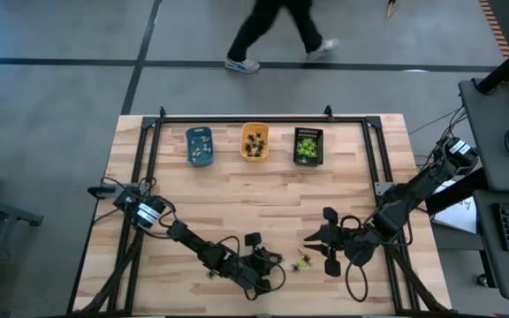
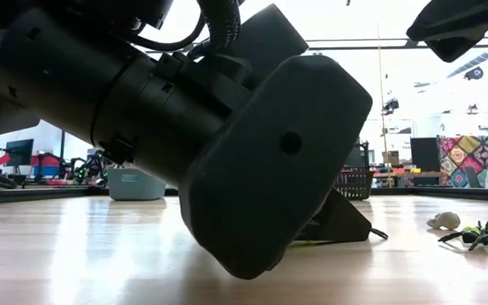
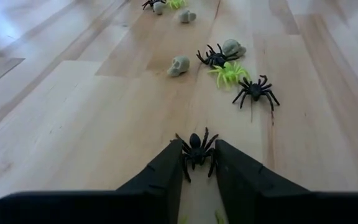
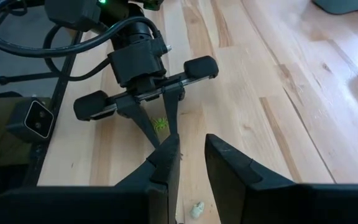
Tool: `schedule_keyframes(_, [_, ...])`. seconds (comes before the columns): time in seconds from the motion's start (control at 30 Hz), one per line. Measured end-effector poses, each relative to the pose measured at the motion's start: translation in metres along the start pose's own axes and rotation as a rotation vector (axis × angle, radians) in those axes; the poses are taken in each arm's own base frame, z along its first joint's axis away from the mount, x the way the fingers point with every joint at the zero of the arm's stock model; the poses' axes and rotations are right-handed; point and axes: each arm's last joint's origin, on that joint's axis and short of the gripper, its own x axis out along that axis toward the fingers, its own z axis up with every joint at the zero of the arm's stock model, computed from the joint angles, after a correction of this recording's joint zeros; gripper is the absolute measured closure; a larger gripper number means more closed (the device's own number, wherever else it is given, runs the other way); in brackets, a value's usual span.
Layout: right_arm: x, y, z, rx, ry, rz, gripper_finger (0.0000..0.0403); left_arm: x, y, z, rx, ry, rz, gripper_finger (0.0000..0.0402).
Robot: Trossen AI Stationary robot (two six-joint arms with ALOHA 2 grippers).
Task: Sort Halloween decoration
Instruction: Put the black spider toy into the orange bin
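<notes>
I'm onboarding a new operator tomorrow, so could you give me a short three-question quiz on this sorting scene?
1. True or false: the right pincer holds a pale skull figure.
2. Which figure sits inside the left pincer? A. a small black plastic spider B. a yellow-green spider C. a grey skull
3. Name the colours of the three small rectangular plastic trays, left to right in the high view.

Key:
1. False; it is open and empty.
2. A.
3. The blue tray, the orange tray, the black tray.
</notes>
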Motion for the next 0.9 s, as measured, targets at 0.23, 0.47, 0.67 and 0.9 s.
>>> schedule_keyframes(0.23, [0.000,0.000,0.000,0.000,0.000,0.000,0.0335,-0.002,0.001,0.003,0.015,-0.003,0.021,0.0327])
schedule_keyframes(0.47, [0.000,0.000,0.000,0.000,0.000,0.000,0.0335,-0.008,0.001,0.016,0.033,-0.036,0.037,0.0327])
schedule_keyframes(0.67, [0.000,0.000,0.000,0.001,-0.001,0.001,0.0335,-0.015,0.004,0.026,0.066,-0.018,0.045,0.0327])
schedule_keyframes(0.9, [0.000,0.001,0.001,0.008,-0.011,0.007,0.0335,-0.037,0.020,0.044,0.127,0.017,0.130,0.0327])
